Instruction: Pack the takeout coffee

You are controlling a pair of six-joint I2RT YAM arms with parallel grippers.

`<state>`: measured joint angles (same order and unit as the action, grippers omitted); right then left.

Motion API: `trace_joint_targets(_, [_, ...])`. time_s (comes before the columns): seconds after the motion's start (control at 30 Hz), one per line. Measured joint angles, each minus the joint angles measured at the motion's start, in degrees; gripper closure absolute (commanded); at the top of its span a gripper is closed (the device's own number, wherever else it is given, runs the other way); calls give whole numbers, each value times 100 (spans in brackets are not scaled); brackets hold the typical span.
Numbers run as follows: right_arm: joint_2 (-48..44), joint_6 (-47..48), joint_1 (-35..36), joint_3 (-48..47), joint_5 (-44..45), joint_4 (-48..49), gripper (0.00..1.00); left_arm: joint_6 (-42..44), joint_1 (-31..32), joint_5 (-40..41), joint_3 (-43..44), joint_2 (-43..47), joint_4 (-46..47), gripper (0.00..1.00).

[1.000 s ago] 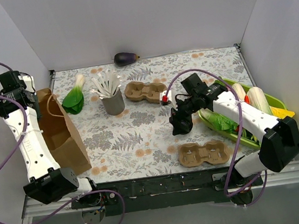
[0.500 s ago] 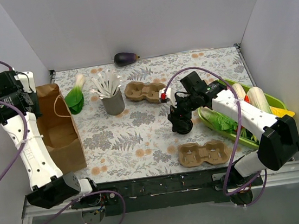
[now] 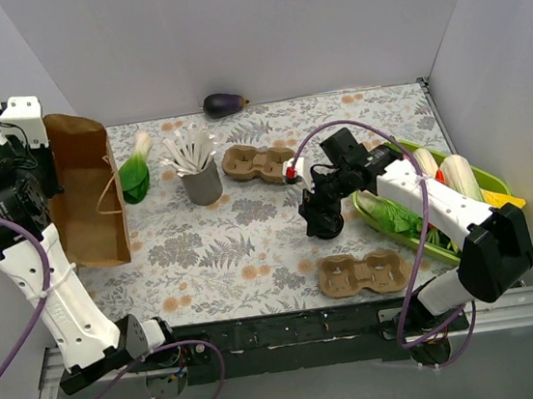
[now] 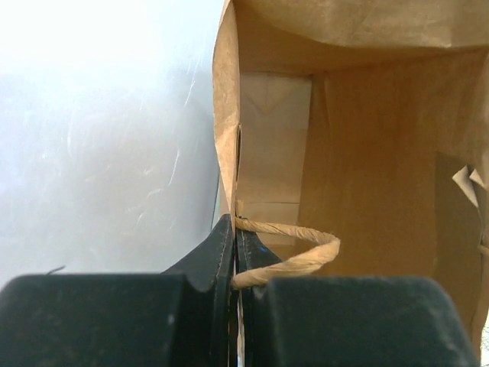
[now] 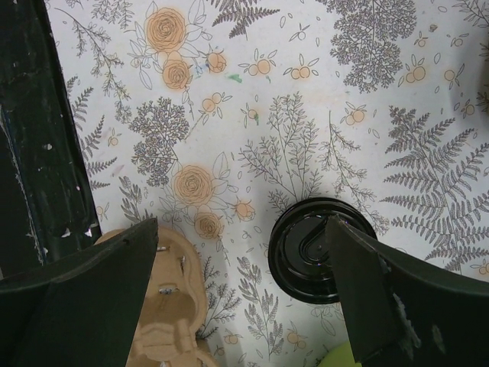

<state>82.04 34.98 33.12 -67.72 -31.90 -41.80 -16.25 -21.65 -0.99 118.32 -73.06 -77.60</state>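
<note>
A black round lid [image 5: 302, 248] sits on the patterned table, seen from straight above; no tan cup wall shows beneath it, so there is no cup under it. My right gripper [image 5: 241, 225] is open and hovers over it, the lid partly under the right finger; in the top view the gripper [image 3: 322, 214] hides part of it. My left gripper [image 4: 235, 229] is shut on the rim of the brown paper bag [image 4: 367, 153] by its twisted handle [image 4: 298, 256]. It holds the bag [image 3: 86, 197] up at the far left. One cardboard carrier [image 3: 365, 273] lies near the front and shows in the right wrist view [image 5: 164, 321].
A second carrier [image 3: 260, 162] lies at the back beside a grey cup of white sticks [image 3: 200, 174]. A bok choy [image 3: 133, 172] and an eggplant [image 3: 224, 103] lie at the back. A green tray [image 3: 483, 178] of vegetables stands at the right.
My left arm has lifted the paper bag up and back to the left, so it now hangs tilted. My right gripper has hardly moved and stays open.
</note>
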Motion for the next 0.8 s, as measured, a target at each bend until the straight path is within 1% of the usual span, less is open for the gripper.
trace_joint_targets(0.2, [101, 11, 0, 0, -22, 2, 2, 201, 0, -573, 507, -13, 7, 100])
trace_joint_targets(0.37, [146, 13, 0, 0, -20, 4, 2, 387, 0, -693, 389, 251, 304, 100])
trace_joint_targets(0.47, [195, 15, 0, 0, -7, 4, 2, 378, 0, -1003, 393, 409, 616, 100])
trace_joint_targets(0.6, [280, 35, 0, 0, 72, 9, 2, 282, 0, -1788, 393, 627, 1150, 100])
trace_joint_targets(0.8, [304, -177, -127, -2, 310, 188, 2, -13, 0, -3421, 490, 778, 1735, 100])
